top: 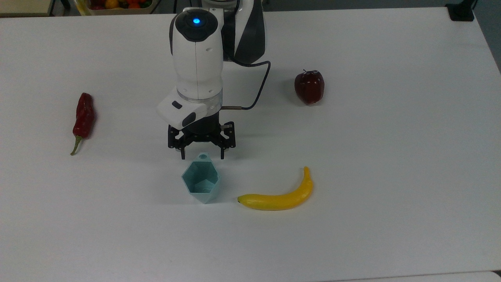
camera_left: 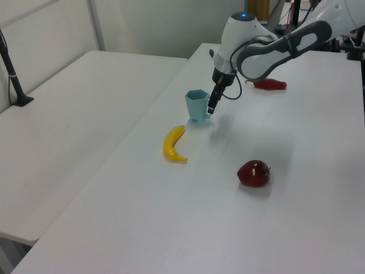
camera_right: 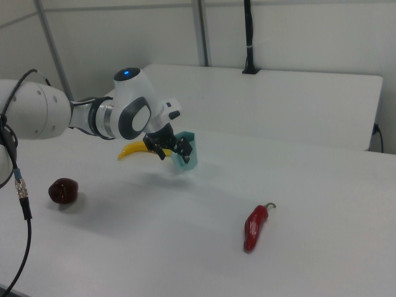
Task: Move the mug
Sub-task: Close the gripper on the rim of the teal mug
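Observation:
The mug (top: 200, 179) is a pale teal faceted cup standing upright on the white table (top: 391, 156), its tab handle pointing toward the arm. My gripper (top: 202, 156) hangs open just behind the mug's rim in the top view, one fingertip on each side of the handle tab. In the left view the gripper (camera_left: 210, 109) is low against the mug's (camera_left: 195, 104) right side. The right view shows the gripper (camera_right: 171, 152) right in front of the mug (camera_right: 187, 150), partly covering it. Nothing is held.
A yellow banana (top: 280, 196) lies just to the top view's right of the mug. A dark red apple (top: 309, 86) sits farther back right, and a red chili pepper (top: 83, 116) lies at the left. A crate of produce (top: 117, 4) stands beyond the far edge.

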